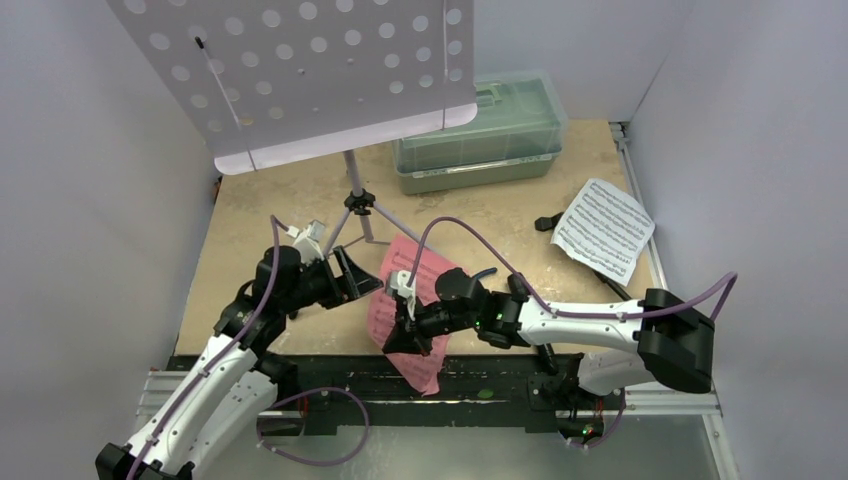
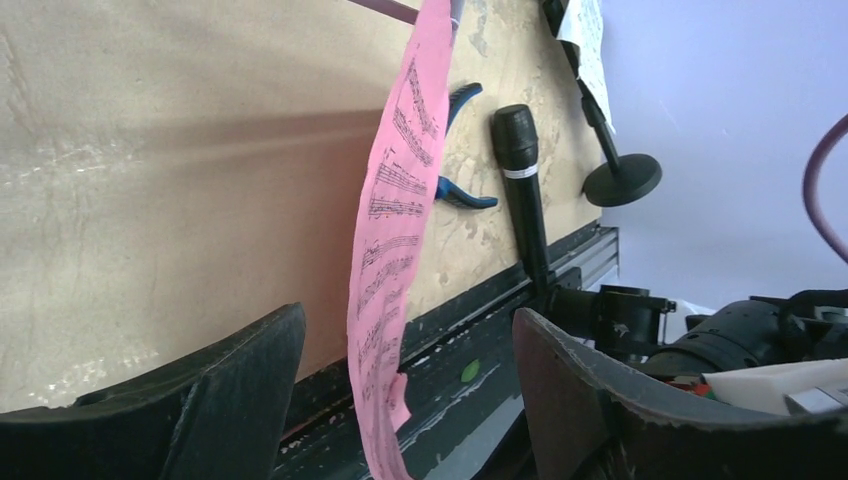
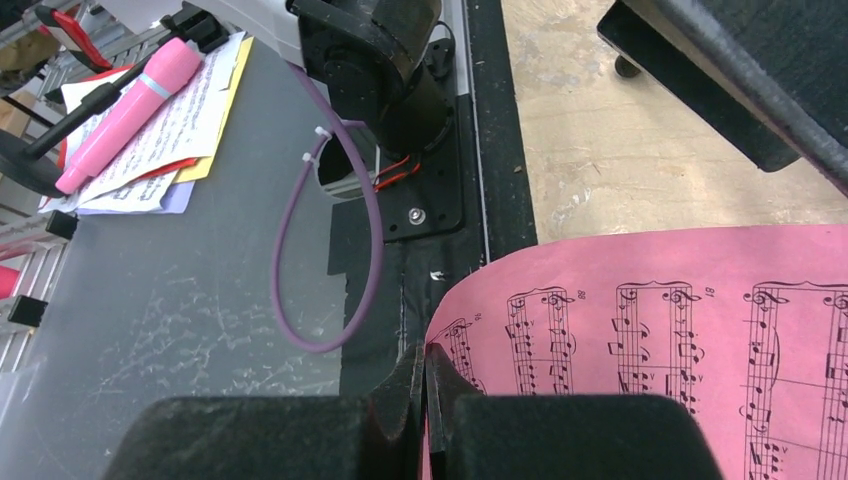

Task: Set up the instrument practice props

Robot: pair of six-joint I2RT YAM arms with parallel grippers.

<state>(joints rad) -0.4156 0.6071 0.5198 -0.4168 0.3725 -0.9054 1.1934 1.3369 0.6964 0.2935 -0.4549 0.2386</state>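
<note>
My right gripper (image 1: 404, 338) (image 3: 425, 372) is shut on the edge of the pink sheet of music (image 1: 408, 292) (image 3: 660, 320), holding it up on edge above the table's near side. My left gripper (image 1: 352, 274) (image 2: 405, 350) is open, its fingers (image 2: 210, 395) on either side of the hanging pink sheet (image 2: 385, 250) without touching it. The lilac music stand (image 1: 300, 80) rises at the back on tripod legs. At the right lies the white sheet (image 1: 603, 228). The black microphone (image 2: 525, 190) and the round-based stand (image 2: 622, 180) lie near the front edge.
A translucent green toolbox (image 1: 482, 130) sits at the back behind the music stand. Blue-handled pliers (image 2: 458, 150) lie beside the microphone. Walls close in on both sides. Off the table, loose papers and a pink tube (image 3: 130, 110) lie on a grey surface.
</note>
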